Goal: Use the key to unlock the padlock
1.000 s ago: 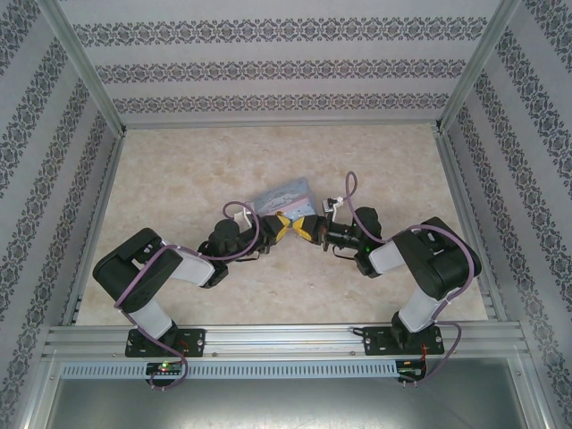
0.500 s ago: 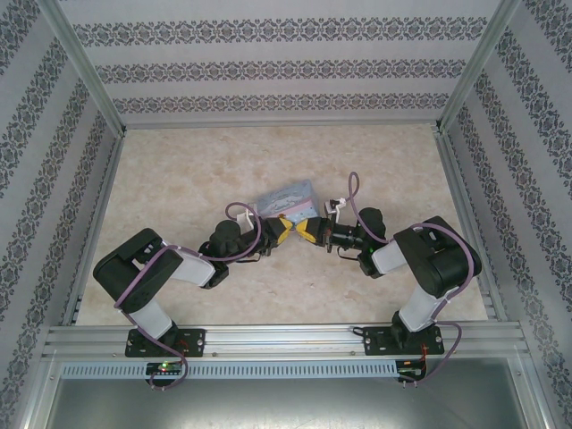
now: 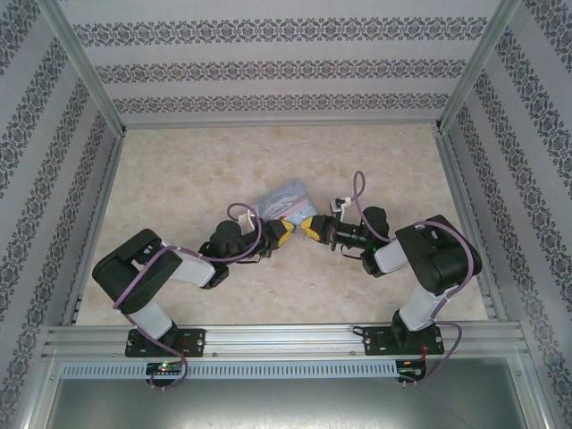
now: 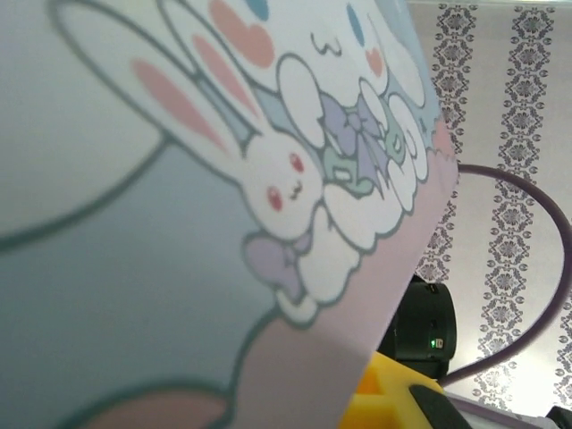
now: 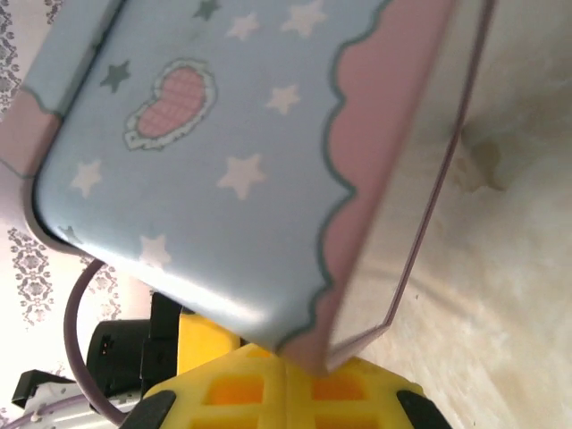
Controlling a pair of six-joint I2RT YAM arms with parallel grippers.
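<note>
Top external view: both arms reach inward and meet near the middle of the table (image 3: 161,179). The left end effector (image 3: 281,231) and the right end effector (image 3: 312,226) point at each other, their yellow tips close together. A pale blue cartoon tin (image 3: 284,197) lies just beyond them, on the side toward the far edge. It touches the left tip; I cannot tell whether it touches the right one.

I record both end effectors as drawn narrow, jaws together. The left one most likely pinches the tin; I cannot tell whether the right one pinches anything.

Right wrist view: that arm's own yellow fingers (image 5: 232,393) sit pressed side by side at the bottom. The tin's starred blue face, with its pink scalloped border, hangs close above them, one corner right over the fingertips.

Left wrist view: the tin's lid, printed with white long-eared cartoon animals, stands very near the lens.

Padlock and key: I cannot tell where either one lies.
</note>
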